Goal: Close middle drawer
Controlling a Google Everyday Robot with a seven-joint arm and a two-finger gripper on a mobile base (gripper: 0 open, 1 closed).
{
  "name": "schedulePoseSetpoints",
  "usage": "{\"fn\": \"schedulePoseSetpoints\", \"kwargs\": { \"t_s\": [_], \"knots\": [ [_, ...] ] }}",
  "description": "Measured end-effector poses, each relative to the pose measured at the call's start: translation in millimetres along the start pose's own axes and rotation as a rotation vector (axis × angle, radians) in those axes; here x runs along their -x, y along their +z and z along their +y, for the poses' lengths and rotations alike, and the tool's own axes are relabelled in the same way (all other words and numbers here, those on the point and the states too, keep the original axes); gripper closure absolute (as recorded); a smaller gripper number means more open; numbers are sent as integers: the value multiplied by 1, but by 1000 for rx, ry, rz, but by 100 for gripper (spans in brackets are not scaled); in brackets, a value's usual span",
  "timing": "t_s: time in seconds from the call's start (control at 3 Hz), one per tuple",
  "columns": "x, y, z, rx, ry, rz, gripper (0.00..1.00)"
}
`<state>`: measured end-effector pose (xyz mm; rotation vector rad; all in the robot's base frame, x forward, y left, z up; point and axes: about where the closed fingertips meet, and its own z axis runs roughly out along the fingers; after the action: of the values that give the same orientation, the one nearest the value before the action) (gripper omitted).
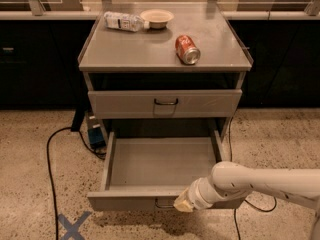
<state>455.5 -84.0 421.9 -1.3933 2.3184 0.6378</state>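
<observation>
Caught at push-in step, middle drawer [160, 166] pulled out at lower centre of frame, hand [184, 202] at its front panel, closed, next probably needed straight inward shove.

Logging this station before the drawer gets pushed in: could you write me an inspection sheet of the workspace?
Surface: grey cabinet top, three loose items on it.
Job's things: middle drawer pulled far out, nothing seen inside.
Clutter: plastic bottle lying beside a bowl at the back; red can on its side.
Grippers: gripper at the drawer's front panel, by the handle.
Cables: black cable on the floor at the picture's left; second cable at its right.
Surroundings: speckled floor with a blue tape cross; dark cabinets behind.
</observation>
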Motion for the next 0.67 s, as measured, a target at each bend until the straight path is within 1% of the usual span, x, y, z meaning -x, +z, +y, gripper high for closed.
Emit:
{"fn": "schedulePoseSetpoints", "kwargs": {
  "t_s": [0.67],
  "knots": [
    [1,-1,-4,-9,3,-4,100]
  ]
}}
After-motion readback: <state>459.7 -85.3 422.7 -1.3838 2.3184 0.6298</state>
